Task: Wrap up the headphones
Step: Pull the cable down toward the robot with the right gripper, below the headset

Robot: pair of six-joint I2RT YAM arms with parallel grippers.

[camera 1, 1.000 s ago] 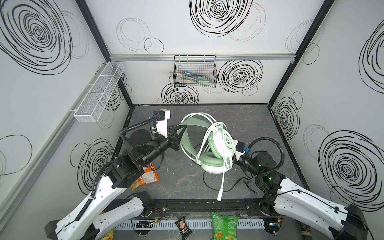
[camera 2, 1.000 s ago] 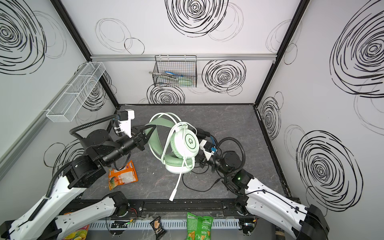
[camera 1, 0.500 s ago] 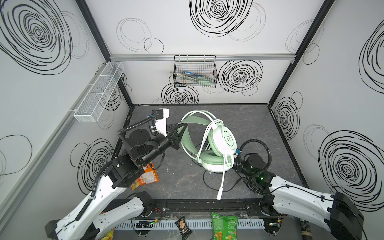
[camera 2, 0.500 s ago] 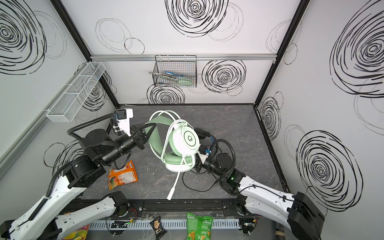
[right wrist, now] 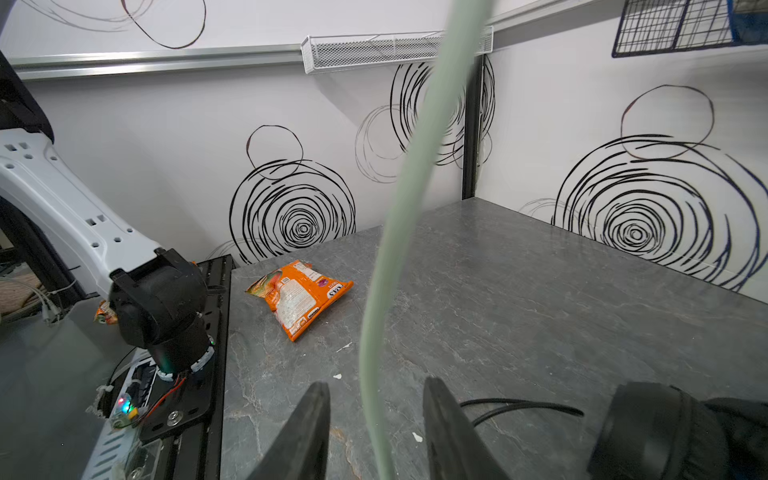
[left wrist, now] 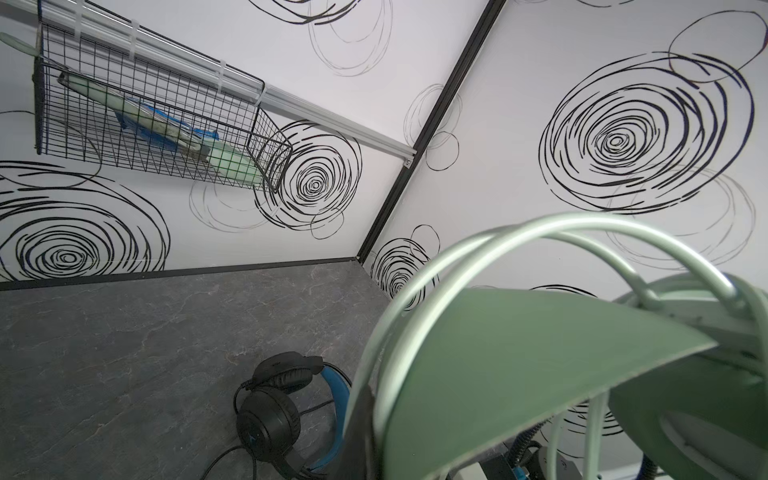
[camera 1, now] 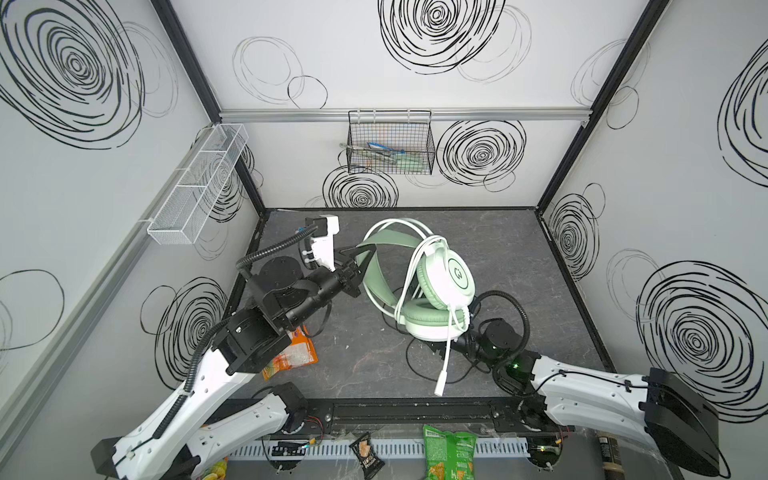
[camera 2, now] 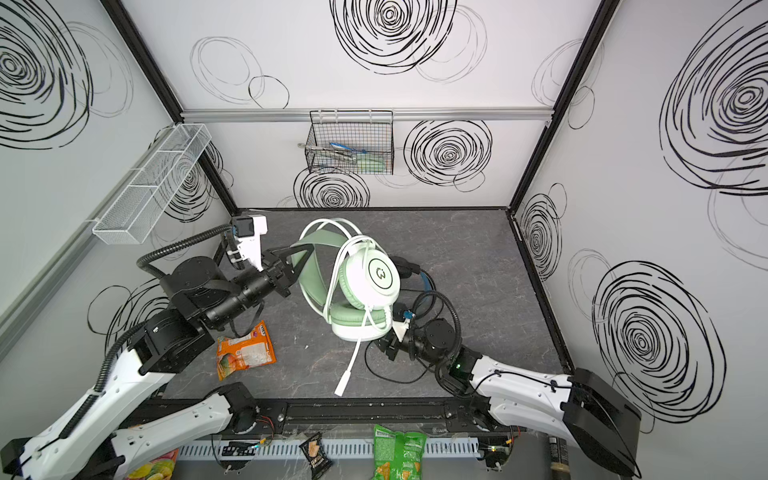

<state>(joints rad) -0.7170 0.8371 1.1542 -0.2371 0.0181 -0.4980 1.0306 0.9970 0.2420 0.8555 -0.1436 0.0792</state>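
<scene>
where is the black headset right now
In a top view the black headset lies on the table right of centre, mostly hidden behind the mint-green headset; the left wrist view shows it clearly.

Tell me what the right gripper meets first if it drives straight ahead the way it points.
The mint-green headset's cable, hanging between the right gripper's open fingers. Past it only the table shows; the orange snack bag seems off-line, depth unclear.

An orange snack bag (camera 1: 291, 354) lies on the table (camera 1: 498, 249).
</scene>
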